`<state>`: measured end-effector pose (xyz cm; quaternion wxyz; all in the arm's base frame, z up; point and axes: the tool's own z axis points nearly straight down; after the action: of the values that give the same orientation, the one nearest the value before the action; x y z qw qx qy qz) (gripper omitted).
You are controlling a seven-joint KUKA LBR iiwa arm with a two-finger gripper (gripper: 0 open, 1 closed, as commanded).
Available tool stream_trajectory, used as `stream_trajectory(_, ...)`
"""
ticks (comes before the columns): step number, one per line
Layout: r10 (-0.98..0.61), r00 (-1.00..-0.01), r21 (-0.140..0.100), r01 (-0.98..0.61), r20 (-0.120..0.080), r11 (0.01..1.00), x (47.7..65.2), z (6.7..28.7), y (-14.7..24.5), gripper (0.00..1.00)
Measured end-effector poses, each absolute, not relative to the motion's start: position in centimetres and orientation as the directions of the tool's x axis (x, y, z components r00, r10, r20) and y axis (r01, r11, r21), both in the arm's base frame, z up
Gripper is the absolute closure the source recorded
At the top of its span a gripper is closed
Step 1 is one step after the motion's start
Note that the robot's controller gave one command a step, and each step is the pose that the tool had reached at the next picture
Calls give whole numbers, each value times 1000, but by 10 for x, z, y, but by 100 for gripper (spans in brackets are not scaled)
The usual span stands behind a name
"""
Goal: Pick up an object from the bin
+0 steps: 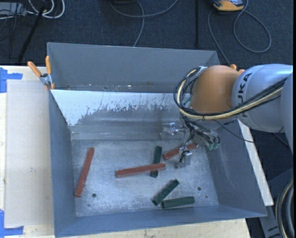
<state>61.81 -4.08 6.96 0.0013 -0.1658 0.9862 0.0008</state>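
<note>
One short red block (171, 153) lies just beside the gripper (184, 157) (grip state unclear).

The orange wrist cover (212, 90) and its cables (180, 97) hide the top of the hand (185, 158). A short red-brown stick (171, 153) runs behind the hand, its right end hidden; whether they touch cannot be told. The arm (267, 95) is cut off at the right.

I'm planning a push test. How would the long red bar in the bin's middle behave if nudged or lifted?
The red bar looks straight and flat-sided, so it is probably stiff and likelier to slide or pivot than roll. One end meets a green block, which may shift with it.
</note>
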Motion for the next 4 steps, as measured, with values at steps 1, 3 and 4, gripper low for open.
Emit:
stream_trajectory(1,-325,-946,0,-325,-4,946,618,71,-42,100)
stream_trajectory(3,-799,-602,-7,-799,-5,602,595,236,-145,100)
stream_trajectory(4,-782,-624,8,-782,0,624,587,165,-103,100)
